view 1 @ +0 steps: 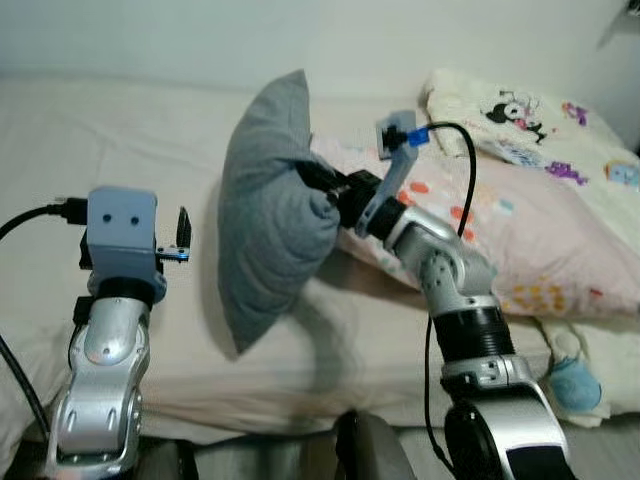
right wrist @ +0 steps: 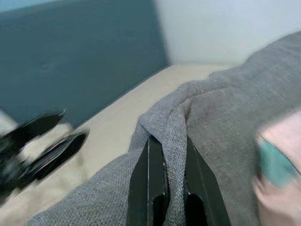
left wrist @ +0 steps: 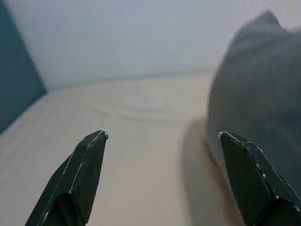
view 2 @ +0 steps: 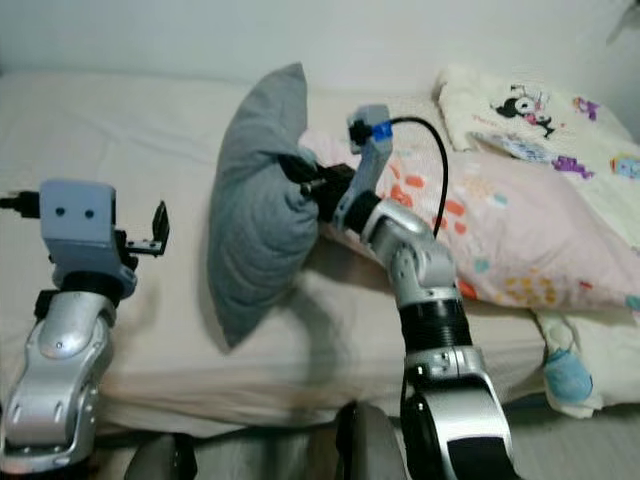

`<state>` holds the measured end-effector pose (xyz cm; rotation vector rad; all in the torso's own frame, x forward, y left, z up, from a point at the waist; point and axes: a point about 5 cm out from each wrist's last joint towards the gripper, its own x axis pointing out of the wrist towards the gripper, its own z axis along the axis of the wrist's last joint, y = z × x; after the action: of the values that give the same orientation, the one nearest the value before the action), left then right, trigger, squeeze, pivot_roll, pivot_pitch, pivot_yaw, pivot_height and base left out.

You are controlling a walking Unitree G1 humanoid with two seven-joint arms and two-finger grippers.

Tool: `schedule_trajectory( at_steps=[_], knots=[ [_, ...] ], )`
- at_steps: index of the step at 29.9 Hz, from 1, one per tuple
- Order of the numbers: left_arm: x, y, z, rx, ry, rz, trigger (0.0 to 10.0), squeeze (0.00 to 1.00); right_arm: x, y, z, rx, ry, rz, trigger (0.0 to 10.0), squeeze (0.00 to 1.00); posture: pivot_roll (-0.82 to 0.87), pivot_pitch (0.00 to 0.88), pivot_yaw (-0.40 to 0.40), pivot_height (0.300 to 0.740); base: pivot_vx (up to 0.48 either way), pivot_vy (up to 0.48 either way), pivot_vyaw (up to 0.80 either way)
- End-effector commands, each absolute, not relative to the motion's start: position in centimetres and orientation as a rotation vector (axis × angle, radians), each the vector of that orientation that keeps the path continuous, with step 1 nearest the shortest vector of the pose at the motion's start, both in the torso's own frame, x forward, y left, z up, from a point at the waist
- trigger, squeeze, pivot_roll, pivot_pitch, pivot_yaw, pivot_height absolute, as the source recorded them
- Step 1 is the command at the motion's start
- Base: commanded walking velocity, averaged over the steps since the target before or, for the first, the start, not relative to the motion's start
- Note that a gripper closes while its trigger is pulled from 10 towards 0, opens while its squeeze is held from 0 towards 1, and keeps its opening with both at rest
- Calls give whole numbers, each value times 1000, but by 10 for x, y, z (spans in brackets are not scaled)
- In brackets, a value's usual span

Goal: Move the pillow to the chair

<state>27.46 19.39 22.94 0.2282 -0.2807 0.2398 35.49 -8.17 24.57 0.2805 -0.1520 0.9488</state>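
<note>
Right tool (right wrist: 168, 176) pinches pillow (view 1: 270, 210) fold; head view: pillow upright.

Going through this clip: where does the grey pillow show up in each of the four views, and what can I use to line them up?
Left eye: grey pillow stands on edge at centre, over the bed.
Right eye: pillow slightly left of centre.
Left wrist: pillow blurred, beyond one finger.
Right wrist: pillow fabric pinched between the black fingers.
Shared landmark: the right gripper clamped on the pillow's edge.
</note>
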Motion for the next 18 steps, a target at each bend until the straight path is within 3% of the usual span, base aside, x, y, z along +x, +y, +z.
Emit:
schedule_trajectory(
  at_steps=[1, 8, 15, 18],
  knots=[
    [277, 199, 223, 209, -264, 274, 10000, 0, 340, -73, 272, 246, -313, 1061, 0, 0, -31, 0, -117, 545, 0, 0, 800],
    [284, 208, 223, 213, -258, 319, 10000, 0, 337, -75, 286, 219, -387, 1074, 0, 0, -30, 0, -108, 545, 0, 0, 800],
    [288, 214, 225, 223, -278, 336, 10000, 0, 335, -74, 297, 210, -448, 1077, 0, 0, -20, 0, -104, 545, -279, 0, 800],
    [289, 214, 225, 227, -280, 335, 10000, 0, 334, -73, 297, 209, -453, 1081, 0, 0, -10, 0, -100, 545, 0, 0, 800]
  ],
)
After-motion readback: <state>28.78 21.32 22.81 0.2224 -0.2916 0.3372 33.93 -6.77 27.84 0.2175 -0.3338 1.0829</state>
